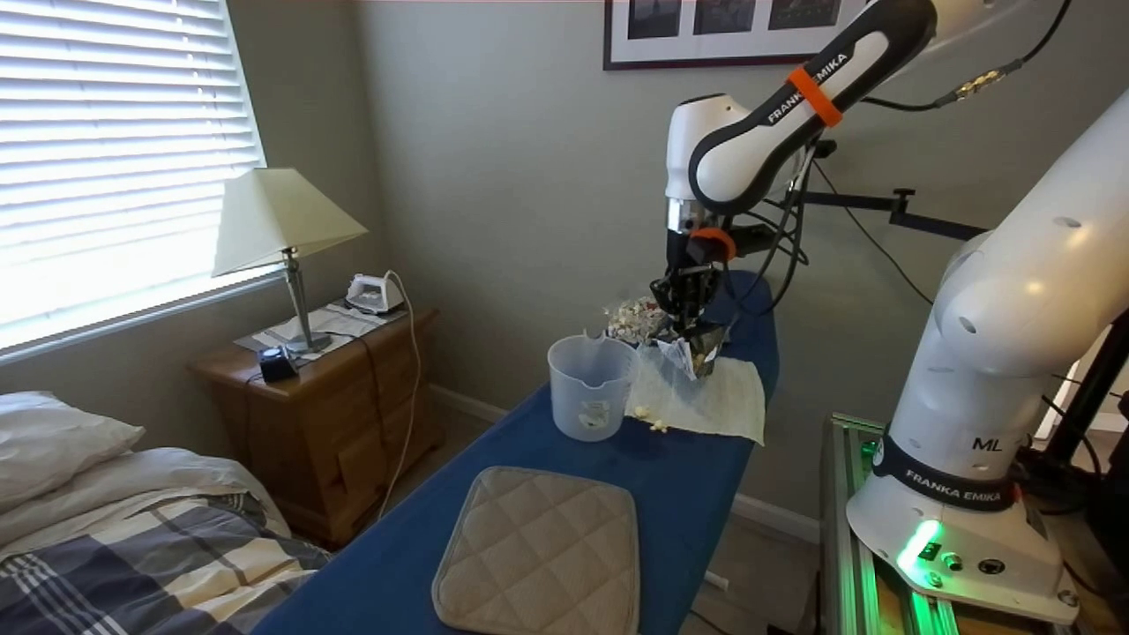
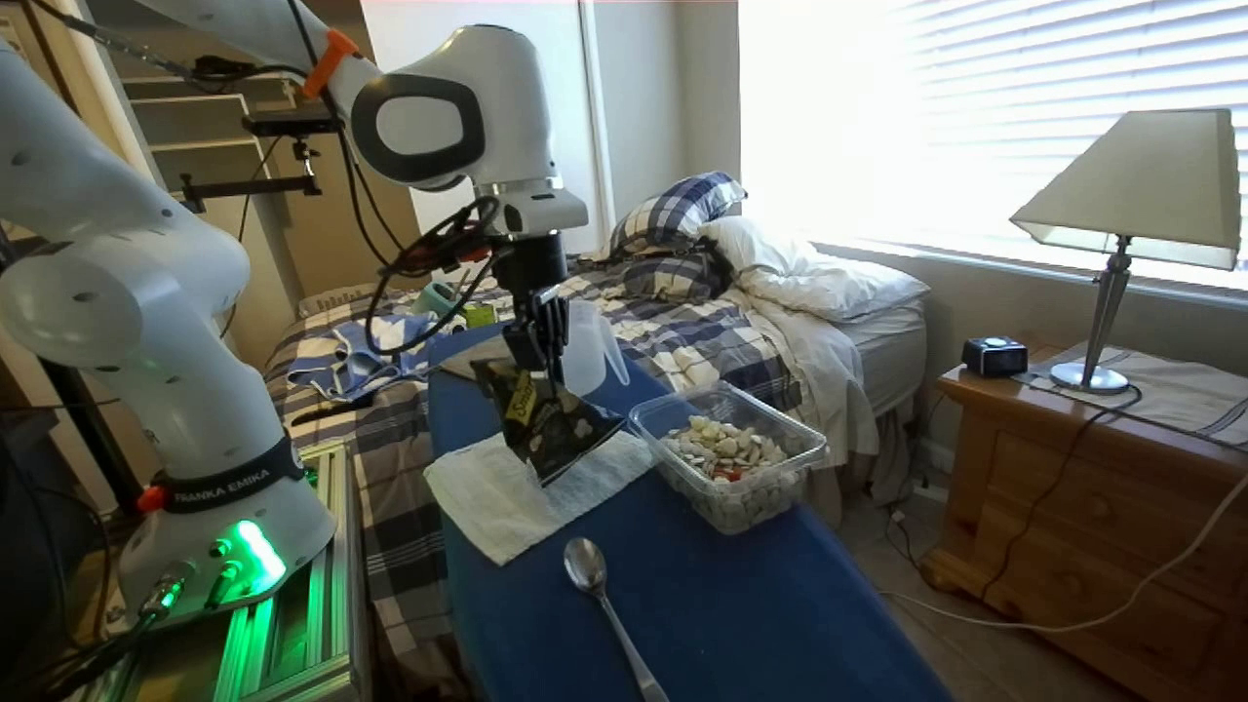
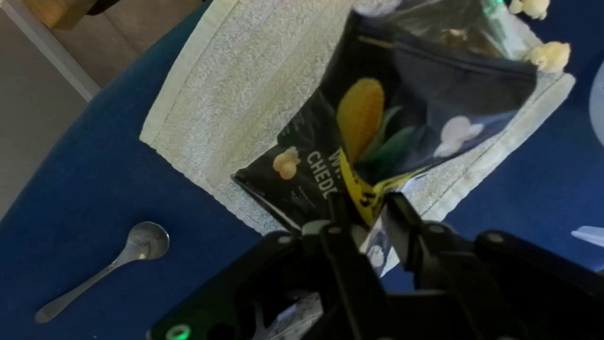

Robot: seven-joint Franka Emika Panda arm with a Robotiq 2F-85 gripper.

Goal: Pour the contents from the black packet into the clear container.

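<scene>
The black packet (image 1: 703, 351) hangs tilted from my gripper (image 1: 683, 322) over the white cloth in both exterior views. In the wrist view my gripper (image 3: 367, 203) pinches the yellow-marked part of the packet (image 3: 410, 104) between its fingertips, creasing it. The packet's open-looking, shiny end points away from the gripper. The clear container (image 1: 591, 397), a see-through tapered cup with a handle, stands upright beside the packet, apart from it. In an exterior view the cup (image 2: 585, 351) is partly hidden behind the gripper. Whether it holds anything cannot be told.
A white cloth (image 2: 517, 512) lies under the packet, with a few popcorn pieces (image 3: 549, 56) at its edge. A rectangular clear tub (image 2: 726, 502) of popcorn stands beside it. A spoon (image 2: 609, 609) and a grey quilted pad (image 1: 547, 547) lie on the blue ironing board (image 1: 679, 494).
</scene>
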